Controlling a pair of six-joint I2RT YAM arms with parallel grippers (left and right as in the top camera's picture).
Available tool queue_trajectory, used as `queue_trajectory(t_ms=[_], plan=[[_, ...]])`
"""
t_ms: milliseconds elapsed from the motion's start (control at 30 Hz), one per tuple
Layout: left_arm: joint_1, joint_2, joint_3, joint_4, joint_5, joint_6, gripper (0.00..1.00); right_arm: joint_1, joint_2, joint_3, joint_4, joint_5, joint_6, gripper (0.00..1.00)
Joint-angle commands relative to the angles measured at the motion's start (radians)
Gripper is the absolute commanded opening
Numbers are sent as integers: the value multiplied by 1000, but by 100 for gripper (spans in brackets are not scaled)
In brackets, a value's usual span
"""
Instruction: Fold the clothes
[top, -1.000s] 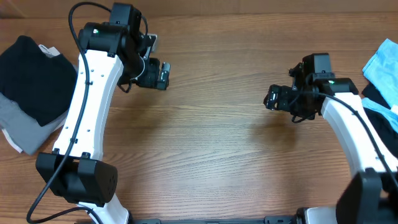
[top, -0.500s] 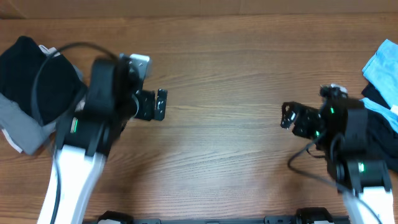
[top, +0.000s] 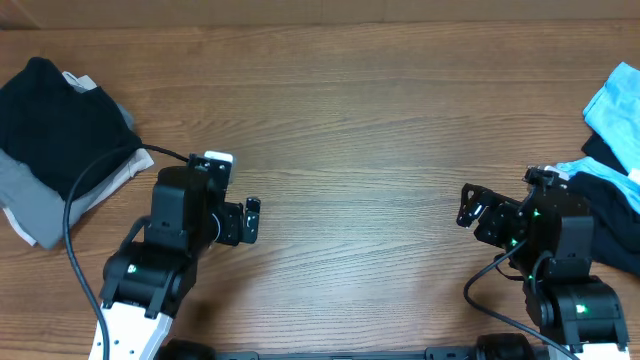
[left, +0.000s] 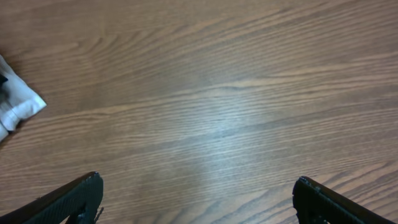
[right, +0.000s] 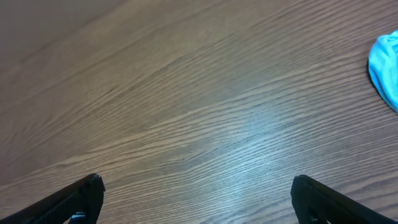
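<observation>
Holding left end effector (top: 252, 218) spread fully wide above the wooden worktop (top: 350, 130), gripping nothing. Holding right end effector (top: 466, 205) equally wide, also empty. Showing 2 piles of clothes: black garment (top: 55, 125) lying atop grey garment (top: 25, 195) at left edge, light blue garment (top: 615, 100) resting beside right arm at right edge.

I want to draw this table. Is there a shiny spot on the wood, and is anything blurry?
Left wrist view: a pale sheen on the middle of the wooden table, grain sharp. Right wrist view: a similar sheen, the far top-left corner dim and soft. Overhead view: even light, nothing blurred.
</observation>
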Motion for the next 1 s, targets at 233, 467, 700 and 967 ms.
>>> queue_trajectory(t_ms=[233,467,700,967], plan=[[-2,128,-6,0,-13,-6,100,5,52,-10,4,16,6,100],[-2,224,-6,0,-13,-6,100,4,47,-18,-19,35,-2,100],[-2,312,-6,0,-13,-6,100,4,-240,-200,243,-42,-143,100],[-2,384,-6,0,-13,-6,100,4,-599,-519,599,-130,-217,100]])
